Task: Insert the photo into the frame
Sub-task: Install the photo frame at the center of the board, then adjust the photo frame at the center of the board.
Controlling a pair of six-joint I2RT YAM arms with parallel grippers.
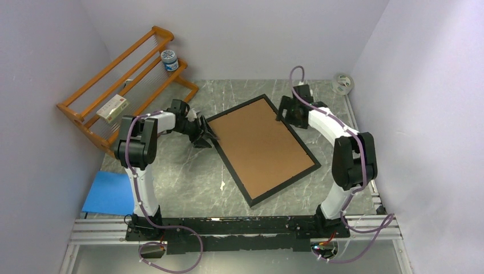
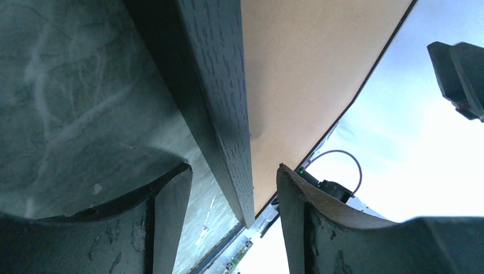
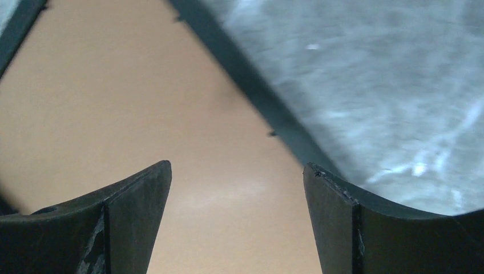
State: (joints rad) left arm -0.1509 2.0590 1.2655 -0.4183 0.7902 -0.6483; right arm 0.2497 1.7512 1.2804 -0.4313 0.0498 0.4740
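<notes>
Frame (image 1: 232, 163) position: it lies flat on the table (image 1: 188, 177) between your two grippers, back side up, with the brown backing board (image 1: 261, 145) filling its opening.

Your left gripper (image 1: 206, 136) sits at the frame's left corner, low to the table and tilted in toward the rail. The left wrist view shows the black rail running straight through the gap between the fingers (image 2: 165, 217). The jaws stand moderately apart. Marble shows on one side of the rail and board on the other, so there is a gap on each side. Nothing is held there.

Your right gripper (image 1: 281, 116) hangs over the frame's far right edge, close to the far corner, pointing down. Its wrist view shows the jaws spread wide and empty. The backing board lies directly below the gap. The rail crosses diagonally and passes under the finger on that view's right, with bare table beyond it. You cannot tell from that view whether the tips touch the board.

Off-task items: an orange wooden rack (image 1: 73, 112) stands outboard of your left arm, and a blue sheet (image 1: 111, 193) lies near that arm's base.
</notes>
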